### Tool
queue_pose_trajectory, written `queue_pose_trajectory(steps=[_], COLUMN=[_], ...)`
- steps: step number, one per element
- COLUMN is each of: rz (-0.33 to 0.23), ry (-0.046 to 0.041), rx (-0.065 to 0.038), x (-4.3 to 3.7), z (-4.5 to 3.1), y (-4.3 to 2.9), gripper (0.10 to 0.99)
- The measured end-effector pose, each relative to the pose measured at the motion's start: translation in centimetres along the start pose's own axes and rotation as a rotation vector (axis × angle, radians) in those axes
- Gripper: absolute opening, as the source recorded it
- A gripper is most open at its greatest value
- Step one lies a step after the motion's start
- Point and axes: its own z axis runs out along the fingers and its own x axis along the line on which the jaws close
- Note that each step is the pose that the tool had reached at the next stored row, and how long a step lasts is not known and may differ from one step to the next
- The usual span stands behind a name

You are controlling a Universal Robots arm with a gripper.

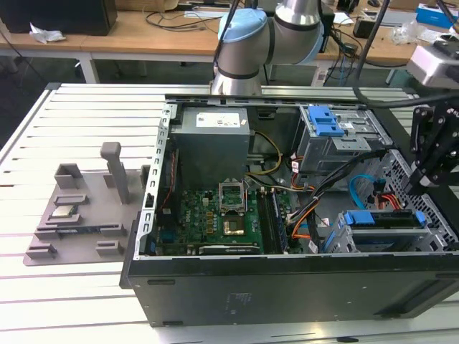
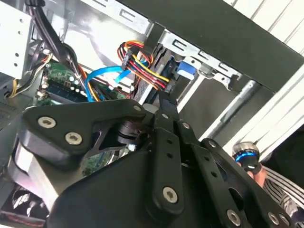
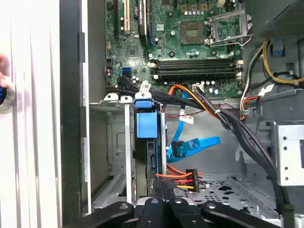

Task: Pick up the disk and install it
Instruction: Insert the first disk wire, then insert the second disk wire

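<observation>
The disk (image 1: 384, 219), silver in a blue plastic bracket, sits edge-up in the drive cage at the near corner of the open computer case (image 1: 287, 283), on the exterior view's right. In the first wrist view the disk (image 3: 145, 128) stands in its slot between grey cage walls. My gripper (image 1: 416, 183) hangs just above the disk's outer end. Its black fingers (image 3: 159, 194) are partly open with nothing between them, close by the disk's end and the red-orange power plug (image 3: 190, 179). In the second wrist view the gripper (image 2: 166, 102) points down at the blue bracket (image 2: 186, 69).
Inside the case are the green motherboard (image 1: 215, 215), the grey power supply (image 1: 213, 140), a blue-latched bay (image 1: 324, 122) and loose blue (image 3: 197, 145) and orange cables. A grey fixture (image 1: 79, 215) holding a small chip lies on the exterior view's left. A hand (image 3: 3, 78) rests outside the case wall.
</observation>
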Motion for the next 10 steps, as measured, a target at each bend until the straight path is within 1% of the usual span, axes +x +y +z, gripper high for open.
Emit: queue_pose_trajectory(steps=[2,10], rz=[0.000,0.000], ry=[0.0002,0.0001], rx=[0.000,0.000], x=[0.01,0.02], z=[-0.29,-0.33], y=[0.02,0.02], gripper=[0.106,0.114])
